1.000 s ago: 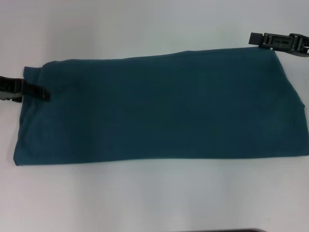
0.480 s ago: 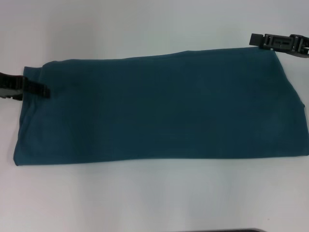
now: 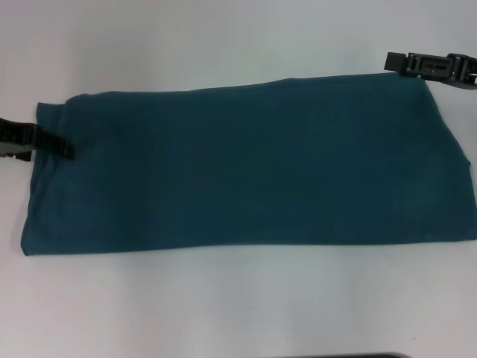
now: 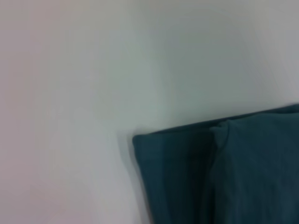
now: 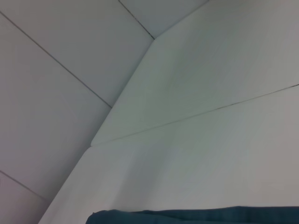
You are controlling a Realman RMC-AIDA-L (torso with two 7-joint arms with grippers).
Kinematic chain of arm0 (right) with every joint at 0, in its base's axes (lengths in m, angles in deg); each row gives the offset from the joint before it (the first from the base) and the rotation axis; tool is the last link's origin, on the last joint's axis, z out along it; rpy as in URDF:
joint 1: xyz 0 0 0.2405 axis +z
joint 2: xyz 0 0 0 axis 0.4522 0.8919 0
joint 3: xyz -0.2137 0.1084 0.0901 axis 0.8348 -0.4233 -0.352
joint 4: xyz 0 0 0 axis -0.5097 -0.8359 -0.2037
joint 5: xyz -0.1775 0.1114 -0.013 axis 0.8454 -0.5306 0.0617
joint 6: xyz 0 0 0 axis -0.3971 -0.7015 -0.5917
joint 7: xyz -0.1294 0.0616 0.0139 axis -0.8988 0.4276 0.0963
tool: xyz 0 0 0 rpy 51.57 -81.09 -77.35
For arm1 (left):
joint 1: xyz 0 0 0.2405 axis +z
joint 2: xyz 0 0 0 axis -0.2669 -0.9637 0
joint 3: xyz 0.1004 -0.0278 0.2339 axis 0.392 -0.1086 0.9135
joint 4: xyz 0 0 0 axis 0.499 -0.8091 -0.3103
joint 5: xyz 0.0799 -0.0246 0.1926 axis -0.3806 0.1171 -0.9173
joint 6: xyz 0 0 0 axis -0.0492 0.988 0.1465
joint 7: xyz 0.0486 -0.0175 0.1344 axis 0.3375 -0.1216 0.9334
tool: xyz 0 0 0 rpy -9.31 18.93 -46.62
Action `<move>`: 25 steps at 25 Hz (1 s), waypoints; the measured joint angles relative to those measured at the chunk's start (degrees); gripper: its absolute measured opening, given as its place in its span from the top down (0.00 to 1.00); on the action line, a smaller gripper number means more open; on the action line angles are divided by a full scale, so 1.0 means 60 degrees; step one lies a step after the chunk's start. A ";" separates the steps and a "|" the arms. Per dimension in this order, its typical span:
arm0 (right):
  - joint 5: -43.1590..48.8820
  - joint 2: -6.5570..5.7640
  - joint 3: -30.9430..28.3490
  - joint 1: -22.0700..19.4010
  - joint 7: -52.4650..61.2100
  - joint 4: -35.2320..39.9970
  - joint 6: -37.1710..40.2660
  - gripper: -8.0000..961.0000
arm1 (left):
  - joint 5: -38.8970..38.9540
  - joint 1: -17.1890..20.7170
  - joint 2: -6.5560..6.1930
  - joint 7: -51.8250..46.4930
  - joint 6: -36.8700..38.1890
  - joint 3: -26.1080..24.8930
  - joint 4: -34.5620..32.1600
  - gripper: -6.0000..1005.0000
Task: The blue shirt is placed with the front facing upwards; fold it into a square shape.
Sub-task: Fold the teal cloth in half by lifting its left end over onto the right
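Observation:
The blue shirt point(image 3: 246, 168) lies flat on the white table point(image 3: 238, 306) as a long folded band, plain side up, running from left to right. No lettering shows. My left gripper point(image 3: 63, 145) reaches in from the left and overlaps the shirt's left edge, low over the cloth. My right gripper point(image 3: 399, 62) sits at the shirt's far right corner, just beyond its edge. The left wrist view shows a layered corner of the shirt point(image 4: 224, 172). A strip of the shirt point(image 5: 196, 216) lines one edge of the right wrist view.
White table surface surrounds the shirt on all sides. A dark edge point(image 3: 343, 356) shows at the near border of the head view. Pale panels with thin seams point(image 5: 140, 25) stand beyond the table in the right wrist view.
My left gripper has slid slightly leftward, off toward the shirt's left edge. The right gripper and the shirt have not moved.

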 joint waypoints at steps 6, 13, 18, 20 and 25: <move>0.0000 0.0000 -0.0006 0.0000 0.0000 -0.0006 -0.0005 0.25 | -0.0140 -0.0050 0.0005 0.0000 0.0107 0.0036 -0.0001 0.13; 0.0000 0.0000 -0.0007 0.0000 0.0000 -0.0007 -0.0005 0.25 | -0.0141 -0.0134 0.0006 -0.0002 0.0216 0.0247 -0.0015 0.13; 0.0000 0.0000 -0.0007 0.0000 0.0000 -0.0007 -0.0003 0.25 | -0.0141 -0.0186 0.0006 -0.0001 0.0323 0.0274 -0.0016 0.13; 0.0000 0.0000 -0.0007 0.0000 0.0000 -0.0010 -0.0003 0.25 | -0.0141 -0.0217 0.0006 -0.0001 0.0362 0.0274 -0.0034 0.13; 0.0000 0.0000 -0.0007 0.0000 0.0000 -0.0021 -0.0002 0.25 | -0.0154 -0.0283 0.0006 -0.0001 0.0416 0.0272 -0.0120 0.13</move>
